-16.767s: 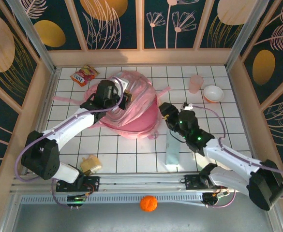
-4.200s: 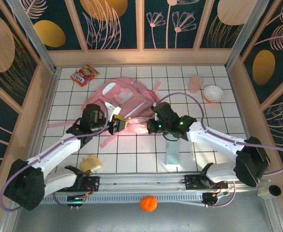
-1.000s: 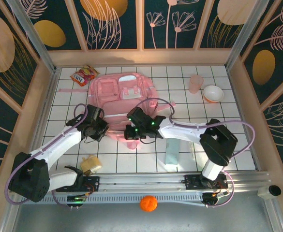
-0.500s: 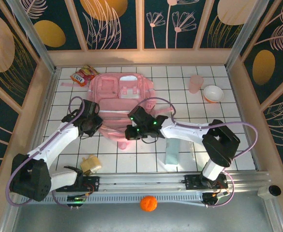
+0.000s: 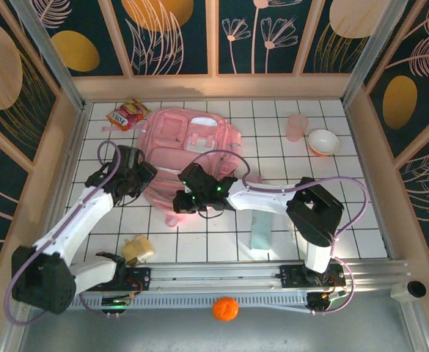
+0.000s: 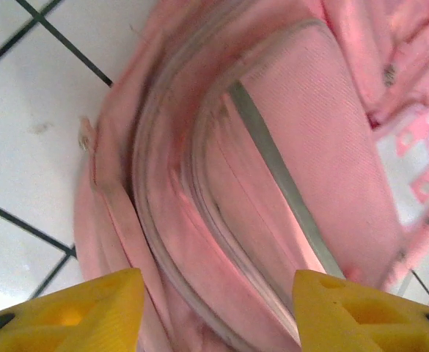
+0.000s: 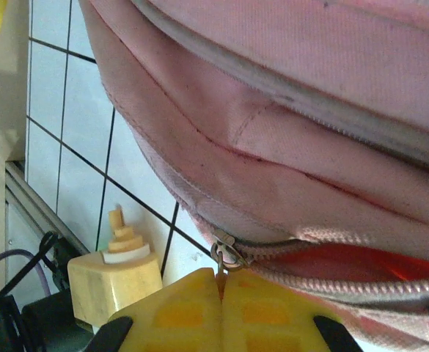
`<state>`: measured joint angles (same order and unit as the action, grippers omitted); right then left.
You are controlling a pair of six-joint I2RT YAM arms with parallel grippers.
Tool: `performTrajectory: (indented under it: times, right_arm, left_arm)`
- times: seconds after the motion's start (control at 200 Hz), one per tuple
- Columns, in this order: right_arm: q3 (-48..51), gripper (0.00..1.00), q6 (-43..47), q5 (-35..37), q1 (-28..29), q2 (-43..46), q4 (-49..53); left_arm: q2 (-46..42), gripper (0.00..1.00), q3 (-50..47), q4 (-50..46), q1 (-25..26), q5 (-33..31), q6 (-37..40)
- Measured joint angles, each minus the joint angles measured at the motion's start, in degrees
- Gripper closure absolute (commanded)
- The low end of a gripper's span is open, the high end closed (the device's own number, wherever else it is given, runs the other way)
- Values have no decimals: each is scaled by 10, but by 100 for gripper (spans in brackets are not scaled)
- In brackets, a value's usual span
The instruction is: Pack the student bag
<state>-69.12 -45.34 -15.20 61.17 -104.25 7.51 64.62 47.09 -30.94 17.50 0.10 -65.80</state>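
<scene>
**Item:** student bag point(image 5: 192, 143). Pale pink, soft, laid flat on the tiled worktop point(image 5: 390, 183), left of centre and toward the far side, front pockets facing up. Presumably laid this way to bring the zipped near edge within reach of both arms.

**Right end effector** point(image 7: 221, 290): clenched, yellow fingers pressed together on the zip pull point(image 7: 224, 257) at the bag's near edge. Held there, by judgement, to draw the slider along the curved zip track. Reddish gap beside the pull, read as a seam still partly parted.

**Left end effector** point(image 6: 214, 293): released, fingers apart, nothing between them. Poised at the bag's left flank, facing the curved seam and grey piping. Probably stationed to take hold of the fabric and brace the bag against the drag of the zip, guarding against sliding or bunching of the soft cloth.

**Loose stock, unpacked:**
- Snack packet point(image 5: 127, 114), just beside the bag's far-left corner.
- Pink cup point(image 5: 296, 126) and bowl point(image 5: 323, 141), well apart from the bag at far right.
- Flat pale-green box point(image 5: 260, 233), near the right arm.
- Yellow bottle with a nozzle cap, near the left base.
- Orange ball point(image 5: 225, 309), beyond the rail and off the worktop.

**Status, by judgement:** closing stage, with the bag now being zipped shut.

**Risks:**
- Pull slipping from the pinch.
- Bag dragging along with the slider if unbraced.
</scene>
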Motion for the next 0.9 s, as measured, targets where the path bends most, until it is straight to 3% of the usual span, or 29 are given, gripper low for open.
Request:
performTrajectory:
  times: [0.275, 0.465, 0.586, 0.656, 0.701, 0.901]
  right_arm:
    - [-23, 100, 10, -14, -8, -10, 5]
    - [-23, 100, 15, -16, -9, -11, 5]
    - [-23, 100, 16, -19, -9, -11, 5]
    - [-23, 100, 16, -21, -9, -11, 5]
    - [-22, 100, 16, -21, -8, -11, 7]
    - [2, 100, 31, -21, -19, 2, 19]
  left_arm:
    - [-16, 45, -54, 4, 75, 43, -54]
    - [-6, 50, -67, 10, 81, 55, -72]
    - [7, 65, -85, 28, 81, 56, -89]
    - [23, 89, -92, 39, 81, 57, -98]
    - [33, 100, -92, 45, 81, 55, -102]
    - [55, 100, -66, 28, 86, 25, -94]
